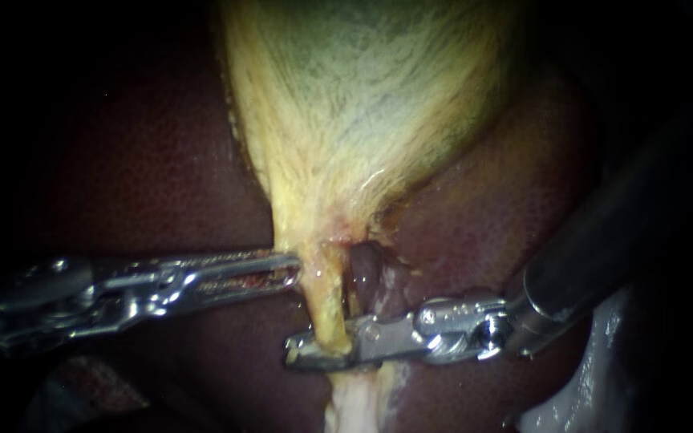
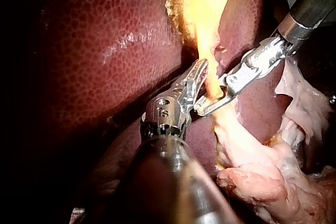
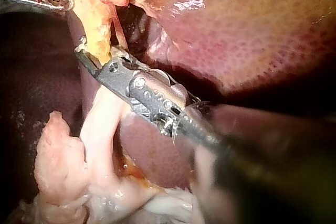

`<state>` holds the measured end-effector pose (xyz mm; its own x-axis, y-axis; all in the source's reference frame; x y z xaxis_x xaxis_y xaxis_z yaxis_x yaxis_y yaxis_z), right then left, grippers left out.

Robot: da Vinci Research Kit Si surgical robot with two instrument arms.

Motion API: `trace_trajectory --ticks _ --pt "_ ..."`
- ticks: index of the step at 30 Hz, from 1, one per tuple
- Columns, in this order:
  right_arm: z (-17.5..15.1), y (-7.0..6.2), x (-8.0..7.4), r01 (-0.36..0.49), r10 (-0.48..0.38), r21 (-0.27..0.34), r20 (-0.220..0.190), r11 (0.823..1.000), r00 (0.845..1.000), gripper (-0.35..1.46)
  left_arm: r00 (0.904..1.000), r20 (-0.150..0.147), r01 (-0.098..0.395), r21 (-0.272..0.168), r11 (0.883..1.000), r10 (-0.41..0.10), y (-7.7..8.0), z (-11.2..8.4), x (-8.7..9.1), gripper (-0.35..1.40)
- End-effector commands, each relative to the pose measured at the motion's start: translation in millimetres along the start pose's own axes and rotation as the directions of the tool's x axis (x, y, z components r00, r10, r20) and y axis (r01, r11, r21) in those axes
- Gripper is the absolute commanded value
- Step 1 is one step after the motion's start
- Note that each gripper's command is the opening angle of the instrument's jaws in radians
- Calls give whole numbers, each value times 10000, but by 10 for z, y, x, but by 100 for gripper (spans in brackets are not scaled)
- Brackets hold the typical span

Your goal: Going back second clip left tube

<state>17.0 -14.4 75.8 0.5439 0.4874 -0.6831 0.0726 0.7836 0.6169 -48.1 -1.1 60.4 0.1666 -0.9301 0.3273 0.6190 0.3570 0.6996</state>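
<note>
Right instrument (image 1: 302,353) has its jaws open astride the left tube (image 1: 326,297); no clip shows. Left instrument (image 1: 292,269), jaws closed, rests beside it. Backing away seems yet to come.

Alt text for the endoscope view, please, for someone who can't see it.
The right instrument has its jaws apart around a pale yellow tube running down from the gallbladder. The left instrument, jaws together, lies beside the tube higher up, with dark red liver behind.
</note>
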Motion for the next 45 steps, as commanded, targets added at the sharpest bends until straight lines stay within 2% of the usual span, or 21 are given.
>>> trace_trajectory --ticks 1,10,12,13,16,19,22,30,36,45 --pt "0 0 -1 -50 50 17 3 10000 10000 -35 10000 3 0 2 10000 0 0 0 0 -1" --pt "3 1 0 -175 175 0 27 9998 9998 -35 10000 2 -1 3 10000 1 1 0 0 -1" --pt "4 1 1 -227 227 36 -178 9997 9996 -35 10000 2 -1 4 10000 1 2 1 0 -1" --pt "4 1 1 -340 342 61 -297 9994 9990 -26 10000 2 -1 4 10000 1 2 1 0 -1" --pt "6 1 3 -393 397 96 -472 9992 9981 14 10000 0 -3 7 10000 3 3 1 0 -1" --pt "6 1 3 -391 395 98 -472 9992 9981 35 10000 -1 -4 8 10000 4 3 0 0 -1" --pt "5 1 2 -389 394 106 -500 9992 9980 43 10000 -1 -4 9 10000 4 3 0 0 -1" --pt "5 1 2 854 -850 56 -563 9963 9948 51 10000 -1 -4 9 10000 4 3 0 0 -1" --pt "7 4 3 1782 -1780 -7 -569 9840 9824 54 10000 -1 -4 9 10000 4 3 0 0 -1" --pt "5 18 -2 2930 -2930 -68 -532 9561 9546 59 10000 0 -2 7 10000 2 2 -1 0 -1"
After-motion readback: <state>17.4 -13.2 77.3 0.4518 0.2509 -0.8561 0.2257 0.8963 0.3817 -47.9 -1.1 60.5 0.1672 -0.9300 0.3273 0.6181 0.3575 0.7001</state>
